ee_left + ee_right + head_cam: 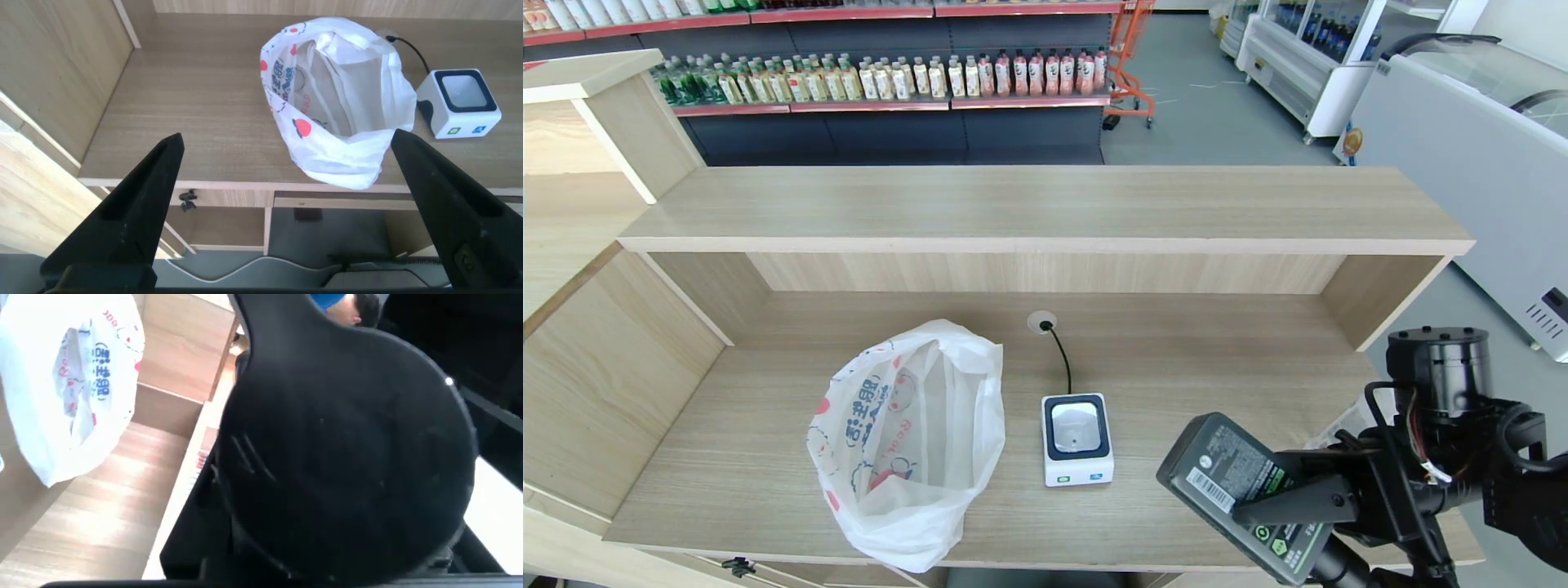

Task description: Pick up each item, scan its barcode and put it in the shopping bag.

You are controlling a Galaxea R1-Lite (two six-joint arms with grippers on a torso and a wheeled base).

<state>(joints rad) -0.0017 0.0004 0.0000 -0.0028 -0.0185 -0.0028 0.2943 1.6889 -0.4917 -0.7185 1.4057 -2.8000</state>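
- Head view is bright and even, with diffuse light from above and soft, faint shadows.
- The counter (1045, 204) recess under the upper ledge is a shade darker, mid-frame.
- The shopping bag (915, 441) throws a weak shadow on the wood at its lower edge.
- The scanner (1077, 441) window reflects pale glare.
- The freezer (1445, 147) lids, upper right, shine near white.
- Wide-angle bend: the store shelves (890, 82) bow along the top edge, and the counter sides splay toward the lower corners.
- The dark item (1241, 482), lower right, has a dull sheen on its label.
- Left wrist view: the left gripper (286, 137) fingers (139, 212) are near-black silhouettes against lit wood, and the bag is almost clipped white.
- Right wrist view: the black close-up shape (343, 441) is underexposed with thin highlight streaks, and the bag glows with light through its film.
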